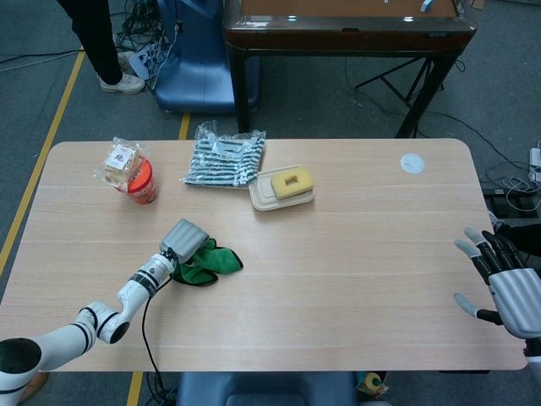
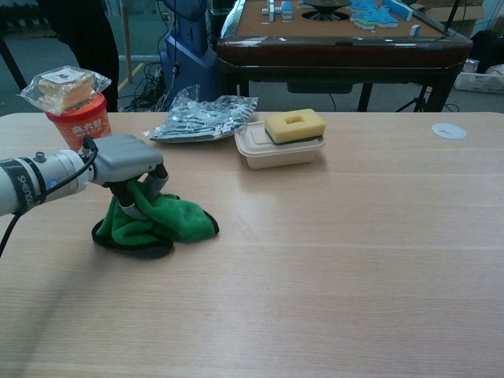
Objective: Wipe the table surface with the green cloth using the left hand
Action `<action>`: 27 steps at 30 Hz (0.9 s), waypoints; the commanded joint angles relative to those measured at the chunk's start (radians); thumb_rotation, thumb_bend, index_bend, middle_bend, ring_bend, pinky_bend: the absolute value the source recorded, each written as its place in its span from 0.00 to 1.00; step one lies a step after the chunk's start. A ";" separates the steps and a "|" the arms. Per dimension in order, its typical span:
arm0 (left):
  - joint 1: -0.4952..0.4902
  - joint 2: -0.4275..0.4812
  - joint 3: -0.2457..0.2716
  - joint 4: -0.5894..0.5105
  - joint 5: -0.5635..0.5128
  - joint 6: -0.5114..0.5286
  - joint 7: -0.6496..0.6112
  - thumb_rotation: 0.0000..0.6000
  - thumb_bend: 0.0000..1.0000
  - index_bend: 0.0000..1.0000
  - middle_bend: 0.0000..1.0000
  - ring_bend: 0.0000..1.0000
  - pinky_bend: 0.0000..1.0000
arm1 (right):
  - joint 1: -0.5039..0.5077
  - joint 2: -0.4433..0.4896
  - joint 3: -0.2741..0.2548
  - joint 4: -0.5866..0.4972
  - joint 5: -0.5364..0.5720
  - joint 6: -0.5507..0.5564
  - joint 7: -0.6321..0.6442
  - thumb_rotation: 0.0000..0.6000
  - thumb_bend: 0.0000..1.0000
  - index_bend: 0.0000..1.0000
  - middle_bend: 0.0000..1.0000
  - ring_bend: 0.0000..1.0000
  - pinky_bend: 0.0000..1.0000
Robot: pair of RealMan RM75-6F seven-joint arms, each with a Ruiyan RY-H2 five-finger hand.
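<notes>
I seem to be in a robot lab or test room, not a home. My left hand (image 1: pixel 184 239) works on a plain wooden table (image 1: pixel 355 254) standing on grey floor marked with yellow tape lines (image 1: pixel 42 152). Far beyond my hand, loose cables (image 1: pixel 139 34) tangle on the floor beside a blue machine base (image 1: pixel 199 59), and a person's legs (image 1: pixel 97 42) stand there. Further off behind the table sits a mahjong table (image 2: pixel 339 31) with blue tiles (image 2: pixel 378 12) on it
</notes>
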 commanded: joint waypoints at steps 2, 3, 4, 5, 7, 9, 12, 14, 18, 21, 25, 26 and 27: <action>0.005 0.002 0.011 -0.028 0.009 -0.009 -0.028 1.00 0.17 0.60 0.64 0.65 0.94 | 0.000 0.001 0.000 -0.002 0.002 -0.001 -0.002 1.00 0.29 0.09 0.09 0.00 0.00; 0.005 0.003 0.019 -0.037 0.018 -0.008 -0.030 1.00 0.17 0.60 0.64 0.65 0.94 | 0.000 0.001 0.000 -0.003 0.002 -0.002 -0.003 1.00 0.29 0.09 0.09 0.00 0.00; 0.005 0.003 0.026 -0.047 0.028 -0.007 -0.032 1.00 0.17 0.60 0.64 0.65 0.94 | 0.000 0.002 0.000 -0.003 0.002 -0.002 -0.003 1.00 0.29 0.09 0.09 0.00 0.00; 0.005 0.004 0.034 -0.058 0.037 -0.006 -0.033 1.00 0.17 0.60 0.64 0.65 0.94 | 0.000 0.002 0.000 -0.004 0.001 -0.002 -0.004 1.00 0.29 0.09 0.09 0.00 0.00; 0.003 0.005 0.049 -0.088 0.055 -0.008 -0.037 1.00 0.17 0.60 0.64 0.65 0.94 | 0.000 0.003 0.001 -0.006 0.002 -0.002 -0.004 1.00 0.29 0.09 0.09 0.00 0.00; 0.001 0.007 0.063 -0.113 0.071 -0.012 -0.041 1.00 0.17 0.60 0.64 0.65 0.94 | 0.000 0.003 0.001 -0.006 0.002 -0.001 -0.004 1.00 0.29 0.09 0.09 0.00 0.00; -0.006 0.012 0.089 -0.163 0.105 -0.015 -0.032 1.00 0.17 0.60 0.64 0.65 0.94 | -0.003 0.003 0.000 -0.006 -0.002 0.004 -0.003 1.00 0.29 0.09 0.09 0.00 0.00; -0.007 0.018 0.101 -0.199 0.122 -0.013 -0.029 1.00 0.17 0.60 0.64 0.65 0.94 | -0.005 0.004 -0.001 -0.007 -0.001 0.005 -0.003 1.00 0.29 0.09 0.09 0.00 0.00; -0.010 0.037 0.127 -0.283 0.149 -0.018 -0.030 1.00 0.17 0.60 0.64 0.65 0.94 | -0.008 0.005 0.000 -0.005 -0.001 0.011 0.001 1.00 0.29 0.09 0.09 0.00 0.00; -0.014 0.051 0.144 -0.344 0.163 -0.029 -0.028 1.00 0.17 0.60 0.64 0.65 0.94 | -0.009 0.004 -0.001 -0.004 -0.004 0.013 0.003 1.00 0.29 0.09 0.09 0.00 0.00; -0.018 0.073 0.158 -0.418 0.172 -0.041 -0.025 1.00 0.17 0.60 0.64 0.65 0.94 | -0.011 0.003 -0.002 -0.002 -0.007 0.017 0.006 1.00 0.29 0.09 0.09 0.00 0.00; -0.020 0.083 0.161 -0.440 0.173 -0.045 -0.023 1.00 0.17 0.60 0.64 0.65 0.94 | -0.011 0.003 -0.001 -0.001 -0.008 0.018 0.007 1.00 0.29 0.09 0.09 0.00 0.00; -0.022 0.091 0.161 -0.456 0.173 -0.048 -0.022 1.00 0.17 0.60 0.64 0.65 0.94 | -0.012 0.003 -0.001 0.000 -0.008 0.020 0.008 1.00 0.29 0.09 0.09 0.00 0.00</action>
